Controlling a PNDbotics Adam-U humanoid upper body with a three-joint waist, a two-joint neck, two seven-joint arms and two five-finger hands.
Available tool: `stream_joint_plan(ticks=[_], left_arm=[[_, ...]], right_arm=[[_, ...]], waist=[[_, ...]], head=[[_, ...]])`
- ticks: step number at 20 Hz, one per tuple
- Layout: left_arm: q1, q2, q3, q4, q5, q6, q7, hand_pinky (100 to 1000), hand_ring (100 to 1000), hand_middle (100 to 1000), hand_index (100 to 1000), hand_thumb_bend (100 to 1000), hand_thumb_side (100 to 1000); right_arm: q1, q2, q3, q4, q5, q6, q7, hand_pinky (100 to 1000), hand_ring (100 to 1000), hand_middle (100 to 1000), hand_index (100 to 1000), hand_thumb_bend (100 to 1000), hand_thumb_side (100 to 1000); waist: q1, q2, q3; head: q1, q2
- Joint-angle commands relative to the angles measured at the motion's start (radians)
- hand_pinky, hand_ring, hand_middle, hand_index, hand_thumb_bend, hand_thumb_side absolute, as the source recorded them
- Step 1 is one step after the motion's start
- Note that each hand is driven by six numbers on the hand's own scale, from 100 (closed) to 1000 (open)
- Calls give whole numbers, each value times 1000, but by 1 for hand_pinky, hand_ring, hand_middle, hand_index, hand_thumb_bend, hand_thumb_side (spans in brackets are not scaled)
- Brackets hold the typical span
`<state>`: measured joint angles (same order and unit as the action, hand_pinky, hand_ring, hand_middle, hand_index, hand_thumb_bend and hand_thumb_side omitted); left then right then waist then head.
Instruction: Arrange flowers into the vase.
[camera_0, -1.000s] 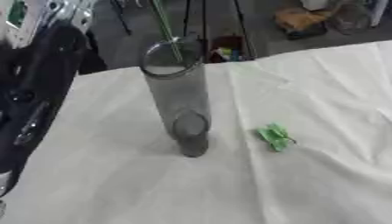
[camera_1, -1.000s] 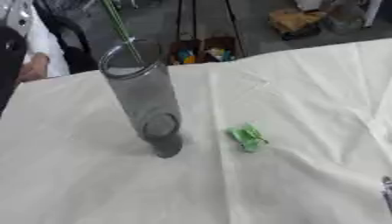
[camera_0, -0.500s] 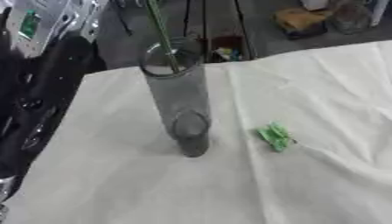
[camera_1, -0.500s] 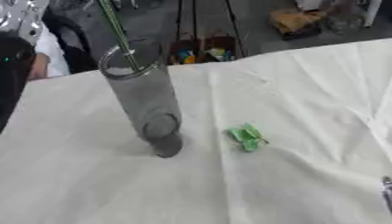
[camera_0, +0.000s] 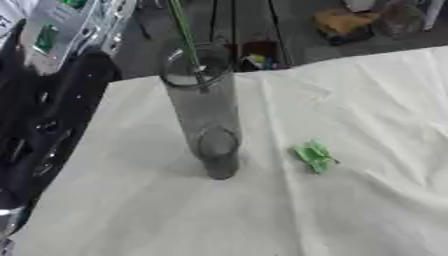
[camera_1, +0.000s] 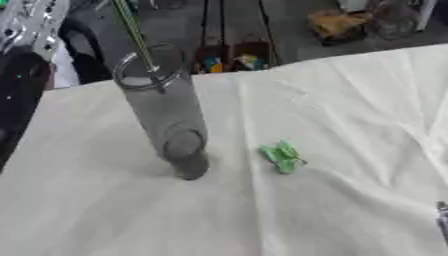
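A tall clear glass vase (camera_0: 206, 115) stands upright on the white tablecloth (camera_0: 262, 215), left of centre. A thin green flower stem (camera_0: 185, 30) comes down from above the picture's top edge, and its lower end is inside the vase's mouth (camera_0: 196, 65). Whatever holds the stem is out of view above. My black left arm (camera_0: 35, 135) runs along the left edge; its hand shows in part at the top left. A small green leafy piece (camera_1: 282, 157) lies on the cloth to the right of the vase. A dark sliver of my right hand (camera_1: 442, 220) shows at the lower right edge.
The table's far edge (camera_0: 289, 70) runs behind the vase. Past it the dark floor holds boxes and a brown bag (camera_0: 346, 21). The silver piece with green marks (camera_0: 52, 30) at the top left is part of my left arm.
The stem's top leans a little further left, while its lower end stays in the vase's mouth. The left arm has shifted slightly. The vase and the leafy piece have not moved.
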<state>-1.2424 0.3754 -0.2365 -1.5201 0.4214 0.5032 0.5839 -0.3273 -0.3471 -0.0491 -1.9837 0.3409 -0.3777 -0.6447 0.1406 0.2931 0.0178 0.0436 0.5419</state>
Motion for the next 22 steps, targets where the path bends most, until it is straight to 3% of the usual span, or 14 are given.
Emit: stream_joint_plan(ticks=[1,22], left_arm=[[-13,7,2,-2,-8,92,93,100,100,100,100,100,275],[31,-18,-24,9,-36,95,99,100,100,100,100,100,261]], right_arm=[[-16,-4,-1,-16,-4,0,-2,644,652,479,685,100,933],[-21,0,-3,-16,-3,0,-5,644,652,477,685,100,933]], waist=[[-10,-17,-1],[-16,-6,-6]], head=[[3,-13],[3,-27]])
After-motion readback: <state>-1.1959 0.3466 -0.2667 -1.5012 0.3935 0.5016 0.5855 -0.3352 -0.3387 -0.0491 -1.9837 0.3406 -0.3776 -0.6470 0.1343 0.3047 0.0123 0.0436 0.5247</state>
